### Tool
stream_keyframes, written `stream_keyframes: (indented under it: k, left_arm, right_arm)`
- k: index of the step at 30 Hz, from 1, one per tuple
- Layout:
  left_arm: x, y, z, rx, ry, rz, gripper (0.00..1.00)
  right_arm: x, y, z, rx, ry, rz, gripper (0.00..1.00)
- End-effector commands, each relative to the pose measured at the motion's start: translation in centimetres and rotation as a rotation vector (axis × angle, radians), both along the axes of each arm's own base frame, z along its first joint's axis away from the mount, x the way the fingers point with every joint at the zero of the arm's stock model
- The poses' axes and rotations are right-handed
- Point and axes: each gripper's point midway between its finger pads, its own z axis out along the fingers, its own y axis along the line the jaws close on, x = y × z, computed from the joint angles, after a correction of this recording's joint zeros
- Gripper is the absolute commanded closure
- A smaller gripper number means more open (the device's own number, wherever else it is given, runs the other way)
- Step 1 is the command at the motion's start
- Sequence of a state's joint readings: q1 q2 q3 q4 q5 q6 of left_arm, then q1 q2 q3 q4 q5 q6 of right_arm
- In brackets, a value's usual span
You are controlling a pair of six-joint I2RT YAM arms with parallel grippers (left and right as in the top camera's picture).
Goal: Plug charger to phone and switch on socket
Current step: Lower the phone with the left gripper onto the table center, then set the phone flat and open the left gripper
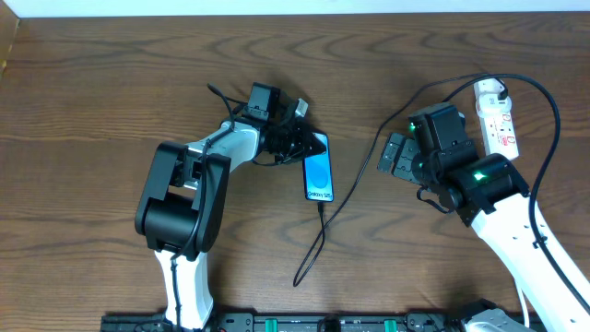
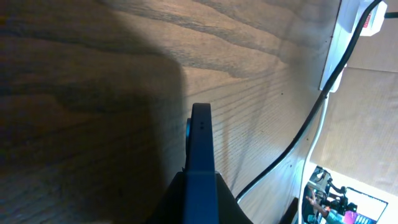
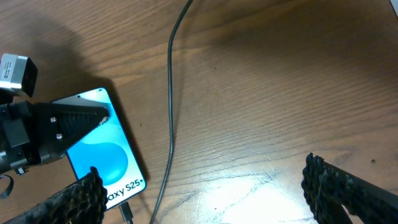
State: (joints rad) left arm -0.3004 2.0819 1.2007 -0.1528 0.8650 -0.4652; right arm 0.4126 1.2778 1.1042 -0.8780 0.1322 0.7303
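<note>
The phone (image 1: 318,175) is held tilted above the table with its blue screen up. It also shows in the right wrist view (image 3: 99,152), and edge-on in the left wrist view (image 2: 200,143). My left gripper (image 1: 302,143) is shut on the phone's top end, and its jaws (image 2: 200,190) flank the phone's edge. The charger cable (image 1: 324,231) has its connector (image 3: 124,213) at the phone's bottom edge, seemingly inserted. The cable loops toward the socket (image 1: 499,120) at the far right. My right gripper (image 1: 392,157) is open and empty (image 3: 205,199) above bare table, to the right of the phone.
The socket strip and its white cord show at the right edge of the left wrist view (image 2: 339,50). A thicker black robot cable (image 1: 553,111) arcs round the right arm. The table's front rail (image 1: 295,323) runs along the bottom.
</note>
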Motion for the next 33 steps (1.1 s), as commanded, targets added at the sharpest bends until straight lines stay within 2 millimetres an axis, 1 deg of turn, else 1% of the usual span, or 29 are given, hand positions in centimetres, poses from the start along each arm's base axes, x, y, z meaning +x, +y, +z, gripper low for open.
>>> stream_keyframes:
  k: [1,2,4,5,7,20,23,27,33]
  left_arm:
    - [-0.2,0.0,-0.4,-0.005,-0.007,-0.021,0.92]
    - [-0.2,0.0,-0.4,-0.005,-0.007,-0.021,0.9]
    - [-0.2,0.0,-0.4,-0.005,-0.007,-0.021,0.83]
    - [-0.2,0.0,-0.4,-0.005,-0.007,-0.021,0.77]
    - [-0.2,0.0,-0.4,-0.005,-0.006,-0.021,0.74]
    - [-0.2,0.0,-0.4,-0.002,-0.003,-0.02,0.73]
    - [-0.2,0.7,-1.2,0.051,0.005,0.002,0.69]
    - [-0.4,1.7,-2.3,0.13,0.029,0.03,0.68]
    - [-0.5,2.0,-2.5,0.143,0.034,0.035,0.68]
  right_arm:
    - [0.1,-0.3,0.5,-0.004,-0.018,-0.016,0.01]
    - [0.1,-0.3,0.5,-0.004,-0.018,-0.016,0.01]
    - [0.1,-0.3,0.5,-0.004,-0.018,-0.016,0.01]
    - [0.1,-0.3,0.5,-0.004,-0.018,-0.016,0.01]
    - [0.1,-0.3,0.5,-0.004,-0.018,-0.016,0.01]
    - [0.1,-0.3,0.5,-0.005,-0.018,-0.016,0.01]
    - [0.1,-0.3,0.5,-0.005,-0.016,-0.016,0.01]
    - [0.0,-0.3,0.5,-0.006,-0.016,-0.016,0.01]
    - [0.0,-0.3,0.5,-0.006,-0.015,-0.016,0.01]
